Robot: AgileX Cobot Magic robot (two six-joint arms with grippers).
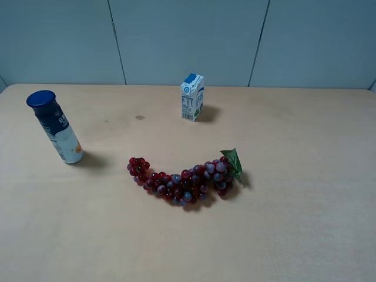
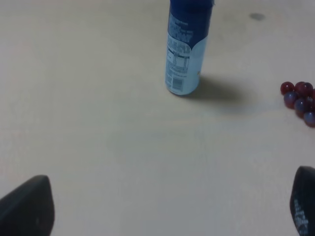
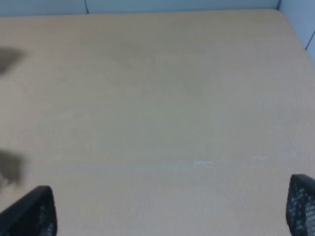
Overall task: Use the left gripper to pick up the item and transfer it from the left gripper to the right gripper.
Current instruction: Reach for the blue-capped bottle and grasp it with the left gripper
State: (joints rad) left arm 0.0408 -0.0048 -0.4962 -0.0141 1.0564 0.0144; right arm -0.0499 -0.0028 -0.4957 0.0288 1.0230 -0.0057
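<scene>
The item, a tall slim bottle (image 1: 56, 127) with a dark blue cap and white lower part, stands upright at the left of the table. It also shows in the left wrist view (image 2: 186, 46), well ahead of my left gripper (image 2: 167, 209). That gripper is open and empty, with one black fingertip at each lower corner of its view. My right gripper (image 3: 170, 206) is open and empty over bare table. Neither arm shows in the exterior high view.
A red-purple grape bunch (image 1: 183, 180) with a green leaf lies at the table's middle; its end shows in the left wrist view (image 2: 300, 101). A small white-and-blue carton (image 1: 192, 97) stands at the back. The wooden table (image 1: 294, 223) ends at a grey-blue wall.
</scene>
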